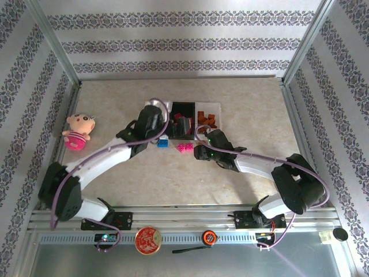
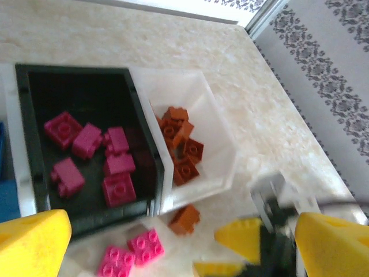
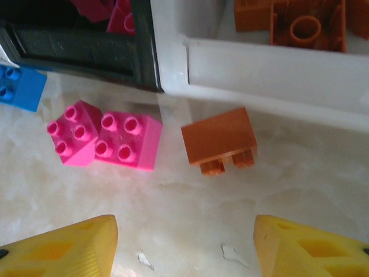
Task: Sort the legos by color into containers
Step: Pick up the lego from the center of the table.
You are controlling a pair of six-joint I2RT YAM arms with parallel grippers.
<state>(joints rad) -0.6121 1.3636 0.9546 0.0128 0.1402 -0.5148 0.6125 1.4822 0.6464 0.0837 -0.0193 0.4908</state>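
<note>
Three containers stand in a row: a black tray holding several magenta legos, a white tray to its right holding several orange legos, and a left white tray half hidden by my left arm. On the table in front lie an orange brick on its side, two pink bricks touching each other, and a blue brick. My left gripper hovers open over the trays' near edge, empty. My right gripper is open low over the table, just short of the orange brick.
A pink plush doll sits at the table's left edge. Metal frame posts and patterned walls close in the back and sides. A red disc and a tape measure lie on the front rail. My right gripper's yellow fingers show close beside the left gripper.
</note>
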